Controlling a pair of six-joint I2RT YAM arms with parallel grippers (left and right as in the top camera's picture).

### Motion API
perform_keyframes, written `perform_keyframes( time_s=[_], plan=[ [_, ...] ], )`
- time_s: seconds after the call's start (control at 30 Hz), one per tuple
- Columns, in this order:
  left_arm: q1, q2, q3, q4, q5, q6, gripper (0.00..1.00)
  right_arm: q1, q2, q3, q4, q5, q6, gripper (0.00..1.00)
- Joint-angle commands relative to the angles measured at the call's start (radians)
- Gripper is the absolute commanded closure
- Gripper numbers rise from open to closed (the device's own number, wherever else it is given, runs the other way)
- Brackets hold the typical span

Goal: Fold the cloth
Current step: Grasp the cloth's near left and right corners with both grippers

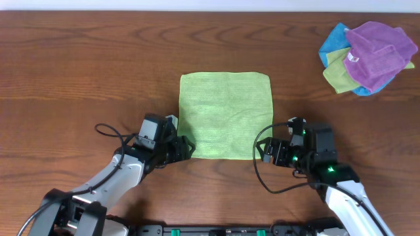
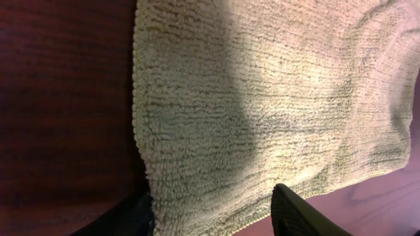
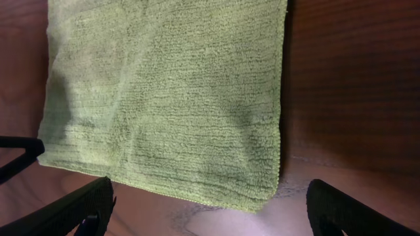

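Note:
The lime-green cloth (image 1: 225,115) lies flat and square in the middle of the wooden table. My left gripper (image 1: 186,148) is at its near left corner, low over the table. In the left wrist view that corner of the cloth (image 2: 262,98) reaches between the two dark fingers (image 2: 296,216), which stand apart, so the left gripper (image 2: 210,221) is open. My right gripper (image 1: 266,151) sits over the near right corner. In the right wrist view that corner of the cloth (image 3: 164,98) reaches between the fingers of the wide-open right gripper (image 3: 213,211).
A heap of other cloths sits at the far right: a purple cloth (image 1: 379,51) on top, a blue one (image 1: 335,40) and a green one (image 1: 338,77) under it. A tip of the left arm (image 3: 18,155) shows at the left edge of the right wrist view.

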Motion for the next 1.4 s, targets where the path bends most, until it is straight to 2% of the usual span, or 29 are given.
perform_keyframes(
  time_s=[0.0, 0.27, 0.37, 0.53, 0.63, 0.87, 1.03, 1.23, 1.37],
  plan=[
    [-0.007, 0.035, -0.020, -0.021, -0.030, -0.029, 0.46, -0.008, 0.000, -0.007, -0.001, 0.009, -0.005, 0.07],
    [-0.006, 0.035, -0.020, -0.075, -0.026, -0.029, 0.49, -0.008, 0.001, -0.008, -0.147, 0.090, 0.037, 0.09],
    [-0.006, 0.035, -0.020, -0.132, -0.026, -0.028, 0.49, -0.008, 0.004, -0.009, -0.127, 0.090, 0.037, 0.12],
    [-0.007, 0.035, -0.020, -0.203, 0.006, -0.029, 0.52, -0.008, 0.064, -0.013, -0.113, 0.095, 0.030, 0.12],
    [-0.006, 0.035, -0.020, -0.224, 0.033, -0.031, 0.53, -0.008, 0.125, -0.013, -0.058, 0.097, -0.020, 0.12],
    [-0.007, 0.035, -0.020, -0.230, 0.031, -0.093, 0.53, -0.008, 0.197, -0.013, 0.023, 0.078, -0.027, 0.15],
    [-0.007, 0.035, -0.020, -0.224, -0.024, -0.116, 0.52, -0.008, 0.197, -0.013, 0.041, 0.074, -0.023, 0.25],
    [-0.007, 0.035, -0.020, -0.225, -0.146, -0.118, 0.55, -0.008, 0.197, -0.013, 0.057, 0.067, -0.008, 0.26],
    [-0.007, 0.035, -0.020, -0.225, -0.206, -0.119, 0.52, -0.008, 0.197, -0.013, 0.061, 0.052, -0.005, 0.26]
  ],
)
